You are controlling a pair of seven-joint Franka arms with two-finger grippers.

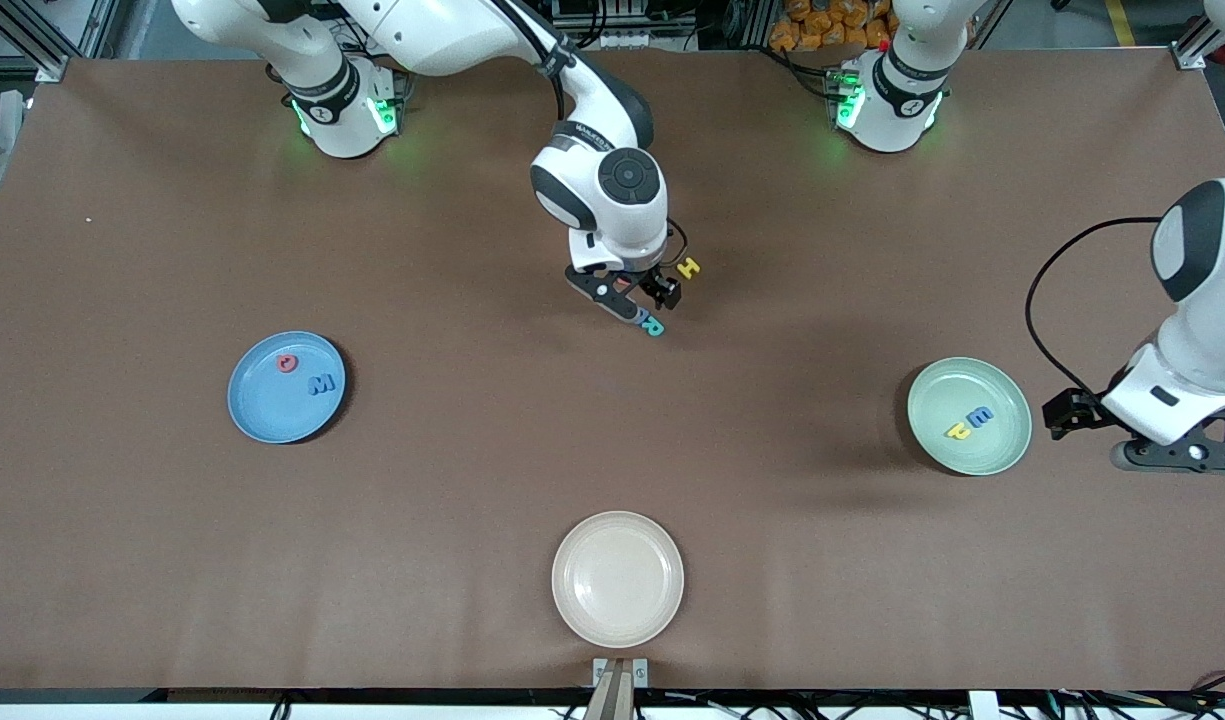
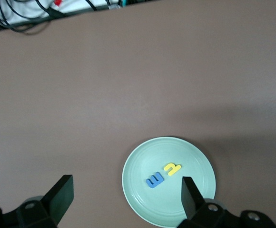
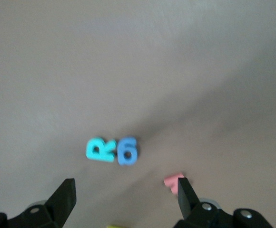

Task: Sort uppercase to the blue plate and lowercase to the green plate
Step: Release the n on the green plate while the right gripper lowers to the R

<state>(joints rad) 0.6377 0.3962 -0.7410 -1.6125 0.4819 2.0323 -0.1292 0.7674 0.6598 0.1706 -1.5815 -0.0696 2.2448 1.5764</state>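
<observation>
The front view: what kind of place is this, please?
Most likely a robotics lab bench: two arms fixed to a brown table, aluminium frame at its corners, and a sorting exercise laid out with foam letters on the blue plate and the green plate.

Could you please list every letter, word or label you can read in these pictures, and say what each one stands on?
"H": yellow foam letter on the brown table.
"R": teal foam letter on the table.
"M", as it faces the front camera: blue foam letter in the sky-blue plate.
Red ring-shaped letter in that plate: O or Q, cannot tell.
Other foam letters: shapes not surely readable.
Printed labels on the arms: too small to read.
</observation>
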